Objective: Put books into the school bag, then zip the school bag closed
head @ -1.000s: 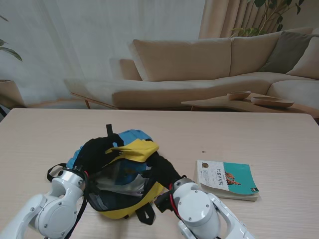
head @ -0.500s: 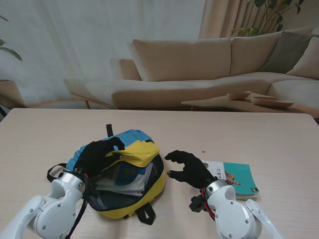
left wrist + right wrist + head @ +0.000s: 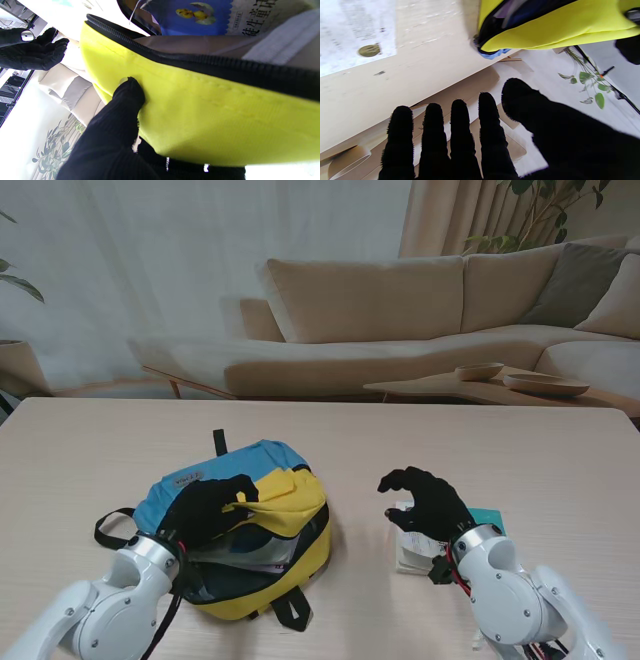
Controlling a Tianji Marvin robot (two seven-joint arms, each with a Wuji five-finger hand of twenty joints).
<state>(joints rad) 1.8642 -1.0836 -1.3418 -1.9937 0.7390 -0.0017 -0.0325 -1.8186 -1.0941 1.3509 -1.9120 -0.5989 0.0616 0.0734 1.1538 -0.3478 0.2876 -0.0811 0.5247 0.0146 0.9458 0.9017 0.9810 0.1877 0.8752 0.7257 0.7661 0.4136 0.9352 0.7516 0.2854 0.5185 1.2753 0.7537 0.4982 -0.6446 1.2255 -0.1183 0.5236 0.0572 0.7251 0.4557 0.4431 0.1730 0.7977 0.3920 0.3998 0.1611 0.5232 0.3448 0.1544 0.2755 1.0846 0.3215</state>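
Stand view: my right hand has left the school bag within the last second and swung across to the right, and it now hovers over the near-left corner of the book lying on the tabletop. Fingers are spread and curled, holding nothing. My left hand stays clenched on the bag's yellow flap, propping the mouth open. The bag sits left of centre, near me; the book lies just right of it, mostly hidden under my right hand, with a strip of teal cover showing. Judgement: one book looks already packed, and this is the reach for the second; the zip is not yet begun.

Left wrist view: my thumb presses on the yellow flap, with the black zipper track along its edge. Behind the edge a book with a blue cover lies inside the bag. My right hand shows far off, open.

Right wrist view: my fingers are straight and apart, touching nothing. The white page of the book lies on the tabletop ahead of the fingertips, apart from them; the bag's yellow rim is off to the side. The hand must come down and close on the book's edge.
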